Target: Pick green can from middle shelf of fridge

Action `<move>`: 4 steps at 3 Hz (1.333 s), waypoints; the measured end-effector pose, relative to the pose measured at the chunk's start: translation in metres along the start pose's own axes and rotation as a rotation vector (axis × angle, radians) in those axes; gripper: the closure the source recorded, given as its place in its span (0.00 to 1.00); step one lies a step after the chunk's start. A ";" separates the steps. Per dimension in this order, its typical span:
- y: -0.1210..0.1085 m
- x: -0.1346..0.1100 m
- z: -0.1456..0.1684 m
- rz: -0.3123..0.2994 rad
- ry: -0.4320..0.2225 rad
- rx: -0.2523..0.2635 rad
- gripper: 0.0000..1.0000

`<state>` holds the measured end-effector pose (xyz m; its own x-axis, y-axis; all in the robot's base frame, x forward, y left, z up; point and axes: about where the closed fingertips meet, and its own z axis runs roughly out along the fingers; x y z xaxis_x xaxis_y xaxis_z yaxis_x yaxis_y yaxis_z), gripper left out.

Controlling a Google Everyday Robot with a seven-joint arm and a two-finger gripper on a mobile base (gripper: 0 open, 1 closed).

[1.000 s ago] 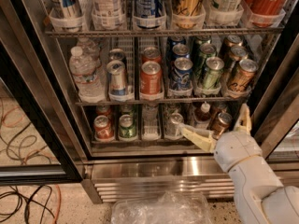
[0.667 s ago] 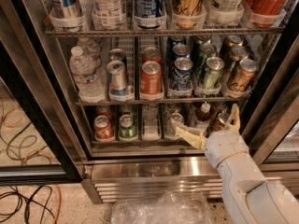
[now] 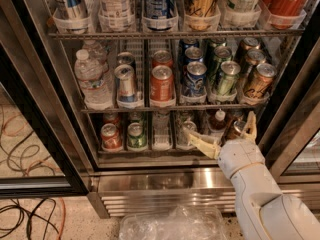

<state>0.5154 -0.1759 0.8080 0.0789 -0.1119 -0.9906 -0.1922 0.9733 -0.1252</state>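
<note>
The fridge stands open, with wire racks of drinks. On the middle shelf a dark green can stands at the front of its lane, right of centre. Another green can stands behind it. Blue cans are to its left and bronze-brown cans to its right. My gripper is open. It is below the middle shelf, in front of the bottom shelf's right side. Its pale fingers spread wide around a small bottle and a brown can there. It holds nothing.
Left on the middle shelf are a water bottle, a silver can and a red-orange can. Tall cans fill the rack above. The bottom shelf holds a red can and a green can. A clear plastic bag and cables lie on the floor.
My gripper has moved a little left and down, closer to the bottom shelf's front. Its fingers stay open. The cans have not moved.
</note>
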 end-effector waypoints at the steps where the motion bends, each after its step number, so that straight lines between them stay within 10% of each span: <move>1: -0.007 0.000 0.010 0.017 -0.023 0.049 0.00; 4: -0.019 0.000 0.024 0.031 -0.068 0.113 0.00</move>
<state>0.5429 -0.1893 0.8112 0.1415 -0.0709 -0.9874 -0.0841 0.9930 -0.0834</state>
